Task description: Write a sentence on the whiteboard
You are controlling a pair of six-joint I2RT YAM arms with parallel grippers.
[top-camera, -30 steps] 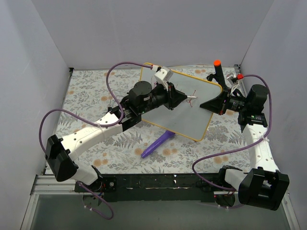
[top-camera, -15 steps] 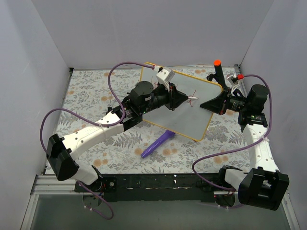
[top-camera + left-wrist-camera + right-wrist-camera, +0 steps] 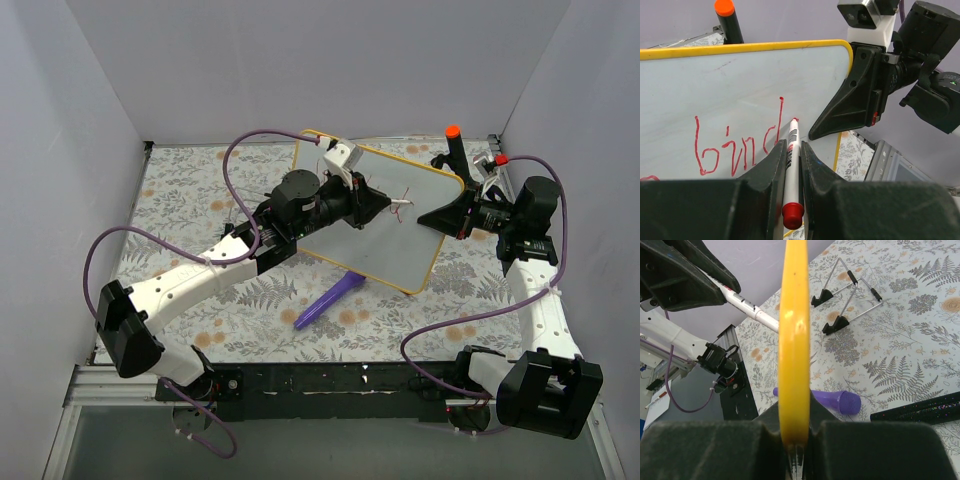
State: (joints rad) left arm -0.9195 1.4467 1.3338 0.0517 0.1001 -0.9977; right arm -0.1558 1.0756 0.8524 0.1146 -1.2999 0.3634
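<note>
The whiteboard, white with a yellow frame, is held tilted above the table. My right gripper is shut on its right edge; the yellow frame runs edge-on between the jaws. My left gripper is shut on a white marker with a red end cap. The marker's red tip touches the board just right of the red handwriting "bind". More red writing is cut off at the lower left of the left wrist view.
A purple tube lies on the floral tablecloth in front of the board; it also shows in the right wrist view. A black marker with an orange cap stands behind the board. A folding wire stand and a black glittery stick lie on the cloth.
My left gripper and the marker tip have shifted slightly to the right across the board. The right arm and the board have held still.
</note>
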